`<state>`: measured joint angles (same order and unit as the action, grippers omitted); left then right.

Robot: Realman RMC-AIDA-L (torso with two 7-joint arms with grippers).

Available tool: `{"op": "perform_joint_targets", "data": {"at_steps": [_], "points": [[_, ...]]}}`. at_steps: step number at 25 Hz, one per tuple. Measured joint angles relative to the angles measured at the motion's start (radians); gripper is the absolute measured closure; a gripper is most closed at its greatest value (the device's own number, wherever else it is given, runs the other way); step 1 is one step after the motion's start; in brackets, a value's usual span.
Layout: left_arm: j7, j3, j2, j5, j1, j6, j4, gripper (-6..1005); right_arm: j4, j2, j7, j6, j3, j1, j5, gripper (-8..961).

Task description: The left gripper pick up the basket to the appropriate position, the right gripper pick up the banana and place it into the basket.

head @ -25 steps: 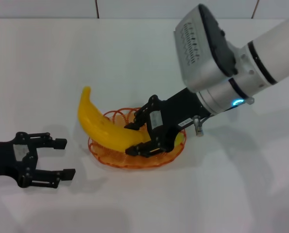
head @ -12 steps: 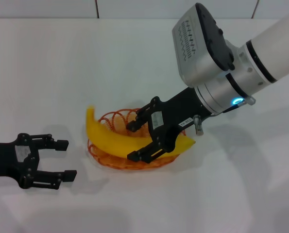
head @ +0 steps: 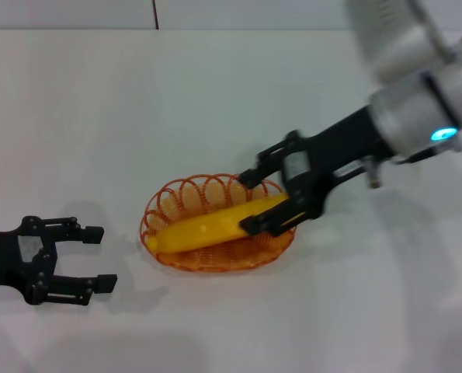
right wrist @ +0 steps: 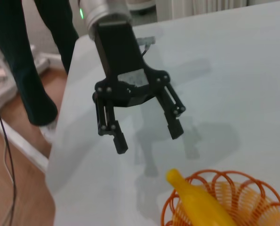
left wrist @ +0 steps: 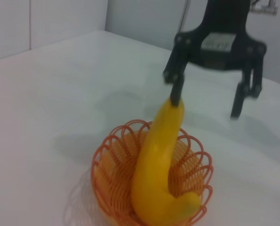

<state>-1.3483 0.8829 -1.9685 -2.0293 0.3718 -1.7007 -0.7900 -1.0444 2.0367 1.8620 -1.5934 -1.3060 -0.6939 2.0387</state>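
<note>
So in the head view the banana [head: 213, 226] has gone from tipped up on end in the claw a second ago to lying flat across the basket [head: 185, 193], and the right gripper [head: 255, 200] has let go and backed off toward the right rim, fingers spread with one tip still right by the banana's end. I'd say the drop-off is basically done. The arm slants down from the upper right, wrist light glowing. The left gripper [head: 92, 255] hovers low over the table [head: 215, 93], well left of the basket, fingers apart and holding nothing. Left wrist view: banana [left wrist: 159, 165] draped over the basket [left wrist: 111, 178], far end poking past the rim, right claw [left wrist: 206, 100] open beyond it. Right wrist view: left claw [right wrist: 146, 133] open, banana tip [right wrist: 196, 199] resting in the basket [right wrist: 245, 195].
</note>
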Motion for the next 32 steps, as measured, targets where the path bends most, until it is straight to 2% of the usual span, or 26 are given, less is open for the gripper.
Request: {"op": "perform_joint_targets", "data": {"at_steps": [3,4,5,8,12,15,23,27,32], "points": [[0.0,0.001,0.0,0.0,-0.001,0.0,0.0,151,-0.013,-0.002,-0.037,-0.093,0.148,0.037,0.017,212],[0.0,0.002,0.0,0.0,-0.001,-0.001,0.0,151,-0.017,-0.005,-0.068,-0.145,0.244,0.064,0.022,211],[0.0,0.002,0.0,0.0,-0.001,-0.001,0.0,151,-0.017,-0.005,-0.068,-0.145,0.244,0.064,0.022,210],[0.0,0.003,0.0,0.0,-0.001,0.0,0.0,151,-0.019,-0.008,-0.127,-0.204,0.395,0.113,0.024,207],[0.0,0.0,0.001,-0.006,-0.002,0.0,0.0,151,-0.006,-0.009,-0.26,-0.245,0.537,0.185,0.025,208],[0.0,-0.003,0.001,-0.011,-0.003,0.0,0.0,151,0.05,-0.007,-0.408,-0.243,0.602,0.237,0.023,209],[0.05,-0.004,0.0,-0.011,-0.011,0.0,0.0,151,0.448,-0.006,-0.968,-0.153,0.779,0.271,0.024,212],[0.101,-0.008,-0.007,-0.007,-0.016,0.0,0.0,151,0.58,-0.003,-1.149,-0.055,0.784,0.277,0.033,213],[0.13,-0.009,-0.01,-0.011,-0.016,0.0,0.002,151,0.627,-0.003,-1.193,-0.01,0.775,0.27,0.1,213]]}}
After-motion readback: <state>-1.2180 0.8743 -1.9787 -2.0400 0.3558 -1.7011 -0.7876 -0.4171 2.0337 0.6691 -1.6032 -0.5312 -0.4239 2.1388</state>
